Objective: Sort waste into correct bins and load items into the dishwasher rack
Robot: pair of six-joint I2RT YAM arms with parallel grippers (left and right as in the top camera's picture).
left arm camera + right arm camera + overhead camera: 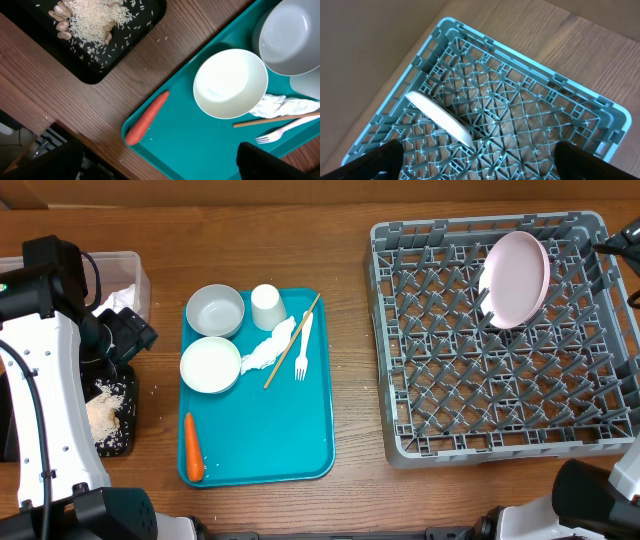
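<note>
Wooden tabletop, and the left gripper (157,162) hangs wide open and empty just left of the teal tray (200,145), the carrot (146,119) lying in that tray's near-left corner, lengthwise along its left edge, this arm clearly the nearer.

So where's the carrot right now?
In the overhead view, the carrot lies on the teal tray, in its bottom-left corner, just below a white bowl and right of the black tray.
</note>
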